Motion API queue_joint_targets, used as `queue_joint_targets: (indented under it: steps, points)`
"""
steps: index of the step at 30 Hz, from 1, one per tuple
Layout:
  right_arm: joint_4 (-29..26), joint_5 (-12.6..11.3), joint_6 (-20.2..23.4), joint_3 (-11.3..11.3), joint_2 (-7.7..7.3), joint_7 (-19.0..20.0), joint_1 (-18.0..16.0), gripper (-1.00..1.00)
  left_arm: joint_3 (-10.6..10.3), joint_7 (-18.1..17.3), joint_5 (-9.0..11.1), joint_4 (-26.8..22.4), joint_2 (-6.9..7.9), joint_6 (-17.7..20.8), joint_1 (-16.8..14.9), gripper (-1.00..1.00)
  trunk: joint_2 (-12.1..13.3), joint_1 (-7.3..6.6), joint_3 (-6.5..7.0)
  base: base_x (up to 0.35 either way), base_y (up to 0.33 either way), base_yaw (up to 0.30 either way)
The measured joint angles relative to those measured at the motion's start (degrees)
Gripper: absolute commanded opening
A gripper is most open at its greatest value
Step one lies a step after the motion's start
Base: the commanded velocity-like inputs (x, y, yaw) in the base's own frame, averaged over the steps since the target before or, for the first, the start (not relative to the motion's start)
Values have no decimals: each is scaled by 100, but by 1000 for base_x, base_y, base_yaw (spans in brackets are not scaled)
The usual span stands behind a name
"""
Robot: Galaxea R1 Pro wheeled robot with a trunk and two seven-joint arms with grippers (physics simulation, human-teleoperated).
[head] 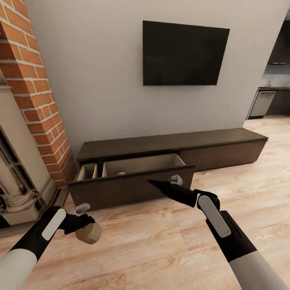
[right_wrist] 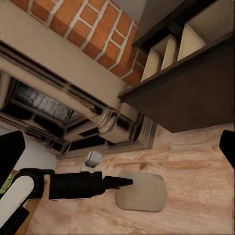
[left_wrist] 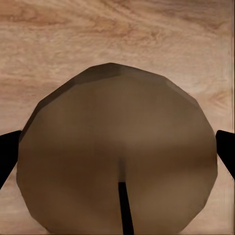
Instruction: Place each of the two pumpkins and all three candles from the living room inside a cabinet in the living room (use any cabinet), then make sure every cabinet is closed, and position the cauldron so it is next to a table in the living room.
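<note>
A stubby beige-tan candle [head: 90, 233] hangs low over the wooden floor at the front left, with my left gripper [head: 82, 224] shut on it. In the left wrist view the candle's top [left_wrist: 117, 147] with its dark wick sits between the two black fingertips [left_wrist: 7, 149]. The long dark brown cabinet [head: 173, 141] stands against the wall with its left drawer [head: 129, 187] pulled out, pale inside. My right gripper [head: 159, 185] is open right in front of the drawer's front panel, fingertips [right_wrist: 11, 152] wide apart. The right wrist view also catches the candle [right_wrist: 142, 191].
A brick column [head: 36, 92] and a stone-coloured fireplace [head: 16, 169] stand at the left, close to the drawer's end. A black TV [head: 185, 54] hangs above the cabinet. Something pale and rounded [head: 121, 173] lies in the drawer, too small to identify. Wooden floor stretches to the right.
</note>
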Motion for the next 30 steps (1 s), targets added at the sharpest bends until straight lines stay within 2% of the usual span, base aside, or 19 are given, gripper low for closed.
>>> queue_joint_targets:
  steps: [14,30]
  points:
    - [5,-1,-5,-7,1,-7,-1,100,9,-5,28,-13,5,30,1,-100,17,-34,296,3,-3,-32]
    - [190,-2,-27,-14,16,-44,-1,100,9,-6,50,-33,5,40,1,-100,658,-384,584,0,0,0]
